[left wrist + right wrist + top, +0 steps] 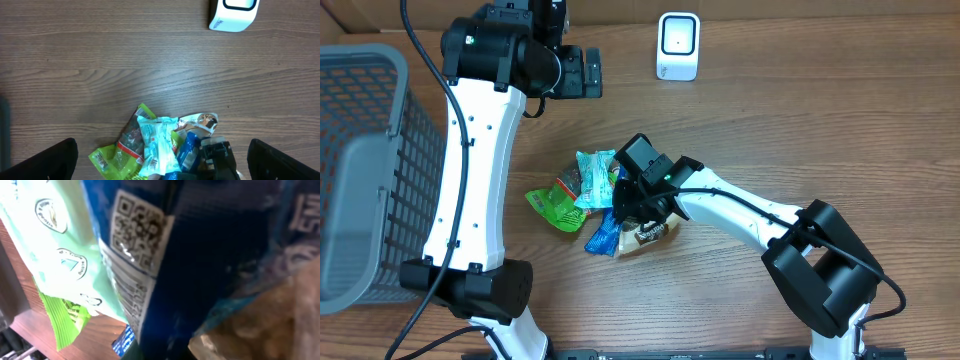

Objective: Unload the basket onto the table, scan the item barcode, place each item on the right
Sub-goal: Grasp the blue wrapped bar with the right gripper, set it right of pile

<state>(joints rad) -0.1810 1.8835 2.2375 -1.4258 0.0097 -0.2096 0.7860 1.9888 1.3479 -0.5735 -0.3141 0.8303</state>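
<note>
Item: blue packet (pixel 605 232), lying at mid-bench in a bunch of snack packets, well apart from the scanner (pixel 678 46)

- Right wrist view: the blue packet fills about half the frame, very close to the lens. A QR code (pixel 140 227) on a white strip faces the camera, with a barcode (pixel 125 295) printed below it on the same strip, blurred.
- Right gripper (pixel 626 208): down in the bunch, on the upper end of the blue packet, jaws closed on that packet's film. Its own fingers cannot be made out in the wrist view.
- Neighbours: teal packet (pixel 593 178) touching the blue one on its far side and partly overlapping it; green packet (pixel 552 205) to the left of both, touching the teal one; brown packet (pixel 645 235) at the right, tucked against the blue one, under the right arm.
- Left gripper (pixel 161 145): raised high over the far left of the bench, jaws spread wide, holding nothing. Its camera looks down on the packets and on the scanner.
- Scanner: small white box with a dark window, standing at the far side of the bench (pixel 800 120).
- Grey mesh basket (pixel 370 150) at the left edge, beside the left arm
</note>
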